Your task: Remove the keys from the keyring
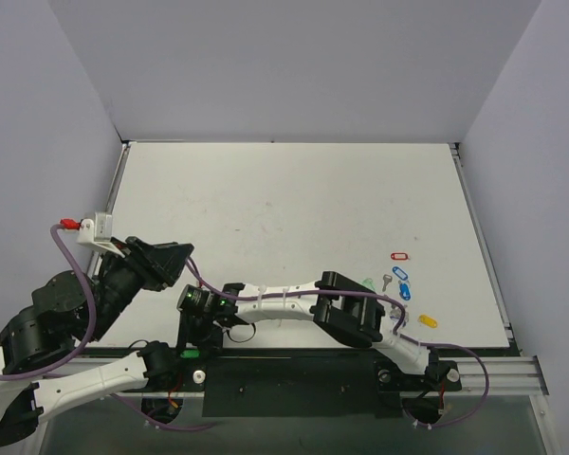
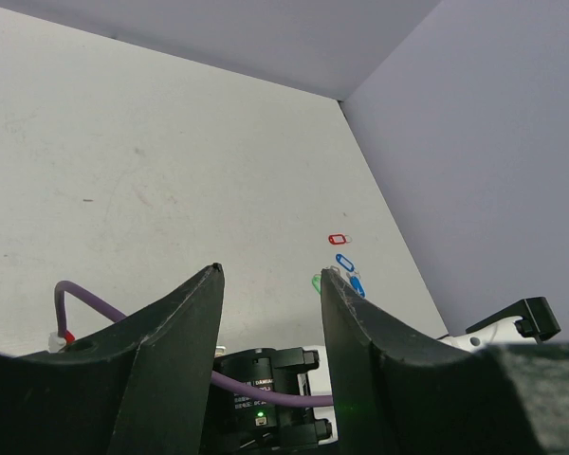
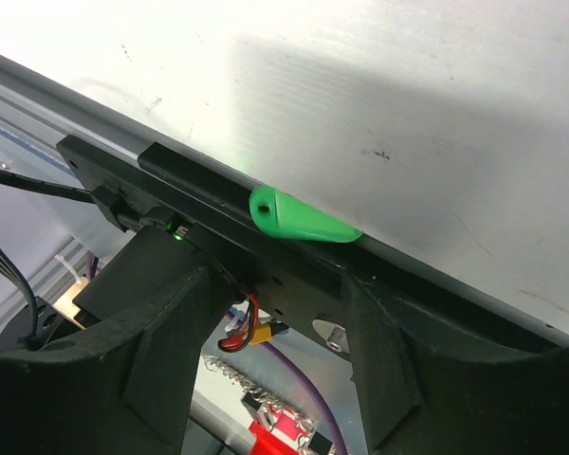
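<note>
Left hand point(image 2: 268, 275) raised over the near-left worktop point(image 1: 266, 199), fingers spread, holding nothing; right hand point(image 3: 275, 284) angled down at the near edge, fingers likewise spread and empty; we find the keys point(image 1: 387, 281) lying well apart from both, at right among coloured tags point(image 1: 403, 286).

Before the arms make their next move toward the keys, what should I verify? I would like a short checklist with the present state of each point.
1. Left hand empty: ok, fingers apart, nothing between.
2. Right hand empty: ok, fingers apart.
3. Keys found: ok, green key and silver key lie at the right side of the table.
4. Keyring seen: cannot tell, too small.
5. Hands near the keys: not ok, both are far left of them.
</note>
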Controlling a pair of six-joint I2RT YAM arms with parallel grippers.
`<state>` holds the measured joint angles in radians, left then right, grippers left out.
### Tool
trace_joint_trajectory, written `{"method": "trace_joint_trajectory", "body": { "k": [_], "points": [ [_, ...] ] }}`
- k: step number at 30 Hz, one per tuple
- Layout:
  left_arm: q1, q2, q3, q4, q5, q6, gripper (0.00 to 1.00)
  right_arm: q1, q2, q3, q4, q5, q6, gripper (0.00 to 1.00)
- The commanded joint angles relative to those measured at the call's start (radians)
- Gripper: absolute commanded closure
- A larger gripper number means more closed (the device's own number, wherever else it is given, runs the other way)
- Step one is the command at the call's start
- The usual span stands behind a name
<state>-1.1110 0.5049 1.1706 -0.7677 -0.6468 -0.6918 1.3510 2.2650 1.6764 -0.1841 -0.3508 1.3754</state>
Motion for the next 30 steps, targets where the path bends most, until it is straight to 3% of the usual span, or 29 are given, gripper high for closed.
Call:
{"method": "trace_joint_trajectory", "body": {
  "k": [1, 11, 15, 18, 23, 30],
  "points": [
    [0.000, -0.017, 0.034, 0.005, -0.007, 0.011, 0.45, 0.026, 0.031, 0.074, -0.126, -0.010, -0.025, 0.48],
    [0.000, -0.017, 0.029, 0.007, -0.007, 0.012, 0.45, 0.037, 0.084, 0.152, -0.199, 0.012, -0.047, 0.52],
    [0.000, -0.025, 0.020, 0.016, -0.007, 0.012, 0.45, 0.046, 0.116, 0.239, -0.294, 0.065, -0.094, 0.60],
    [0.000, -0.025, 0.021, 0.013, 0.001, 0.011, 0.45, 0.048, 0.134, 0.270, -0.298, 0.070, -0.101, 0.72],
    [0.000, -0.014, 0.032, -0.004, 0.013, 0.008, 0.45, 0.042, 0.044, 0.232, -0.195, 0.124, -0.147, 0.99],
    [0.000, -0.005, 0.052, 0.001, 0.016, 0.006, 0.46, -0.015, -0.195, 0.113, -0.146, 0.262, -0.301, 1.00]
  ]
}}
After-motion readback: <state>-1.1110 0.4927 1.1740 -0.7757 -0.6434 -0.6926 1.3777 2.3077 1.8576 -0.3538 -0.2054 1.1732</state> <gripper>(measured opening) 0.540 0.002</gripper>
